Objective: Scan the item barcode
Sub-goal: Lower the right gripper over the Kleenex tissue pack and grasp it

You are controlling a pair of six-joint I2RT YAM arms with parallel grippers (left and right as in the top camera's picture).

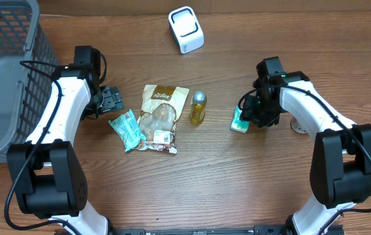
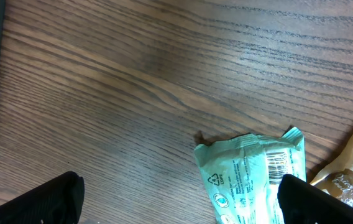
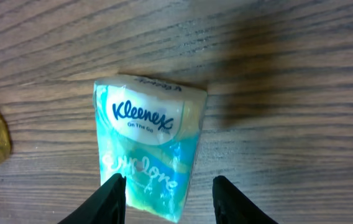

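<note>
A teal Kleenex tissue pack (image 3: pixel 148 140) lies flat on the wooden table, printed side up, and shows small in the overhead view (image 1: pixel 240 120). My right gripper (image 3: pixel 169 199) hangs over its near end, jaws partly apart. The left finger (image 3: pixel 111 199) overlaps the pack's edge, while the right finger (image 3: pixel 229 199) stands clear of it with bare wood between. The white scanner (image 1: pixel 185 29) stands at the back centre. My left gripper (image 2: pixel 179 199) is wide open over the table, with its right finger (image 2: pixel 325 202) above a green wrapper (image 2: pixel 251 174) whose barcode faces up.
A brown snack bag (image 1: pixel 159 117), the green wrapper (image 1: pixel 125 130) and a small yellow bottle (image 1: pixel 198 108) lie mid-table. A grey mesh basket (image 1: pixel 2 78) fills the far left. A round suction mount (image 1: pixel 298 124) sits by the right arm.
</note>
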